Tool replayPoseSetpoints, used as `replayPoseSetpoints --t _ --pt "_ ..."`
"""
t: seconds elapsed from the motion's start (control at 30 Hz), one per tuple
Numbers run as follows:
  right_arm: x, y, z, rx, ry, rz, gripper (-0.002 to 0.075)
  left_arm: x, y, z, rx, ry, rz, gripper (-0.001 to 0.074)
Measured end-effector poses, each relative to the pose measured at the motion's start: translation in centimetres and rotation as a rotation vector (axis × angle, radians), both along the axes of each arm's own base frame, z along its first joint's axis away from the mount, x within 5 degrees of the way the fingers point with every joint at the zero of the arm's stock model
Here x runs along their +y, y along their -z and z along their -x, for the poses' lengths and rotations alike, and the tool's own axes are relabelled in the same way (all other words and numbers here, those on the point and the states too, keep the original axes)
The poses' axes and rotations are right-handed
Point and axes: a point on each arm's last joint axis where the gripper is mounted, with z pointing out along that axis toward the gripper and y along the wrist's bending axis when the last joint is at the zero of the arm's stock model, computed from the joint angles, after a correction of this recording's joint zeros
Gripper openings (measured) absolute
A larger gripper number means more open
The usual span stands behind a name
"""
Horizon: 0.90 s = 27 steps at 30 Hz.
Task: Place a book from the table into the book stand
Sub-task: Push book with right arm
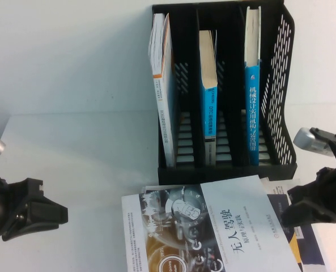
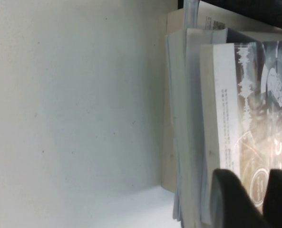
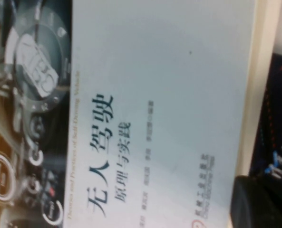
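The book (image 1: 230,226), white cover with black title and a dashboard picture, lies flat on top of a small pile at the table's (image 1: 71,141) front edge, just in front of the black book stand (image 1: 281,85). My left gripper (image 1: 63,215) hovers left of the book, apart from it, pointing at its left edge. In the left wrist view the left gripper (image 2: 259,199) is open and empty, with the book (image 2: 255,118) beyond. My right gripper (image 1: 286,215) sits at the book's right edge. In the right wrist view the right gripper (image 3: 262,202) is over the pile beside the book (image 3: 169,95).
Each stand slot holds one upright book: a white-and-orange one (image 1: 162,68) left, blue-spined ones in the middle (image 1: 208,96) and right (image 1: 251,107). A dark navy book (image 3: 278,118) lies under the white book, along with other books (image 2: 179,118). Bare tabletop lies to the left.
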Motion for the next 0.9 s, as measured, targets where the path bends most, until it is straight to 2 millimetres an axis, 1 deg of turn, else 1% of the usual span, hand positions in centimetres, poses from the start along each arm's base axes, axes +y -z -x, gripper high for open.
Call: replayPoseSetpoints --t 0.17,0.63,0.9 --pt "-0.7 0.5 -0.2 -0.019 0.016 0.094 -0.0003 0.2 0.3 0.3 0.033 0.015 -0.037 0.0153" --pt "-0.4 1.5 -0.7 0.032 0.023 0.068 -0.0003 0.3 0.5 0.5 0.069 0.010 -0.057 0.0153" --pt "0.9 1.6 -0.4 0.026 -0.014 0.064 -0.0003 0.4 0.5 0.5 0.065 0.005 -0.059 0.0153"
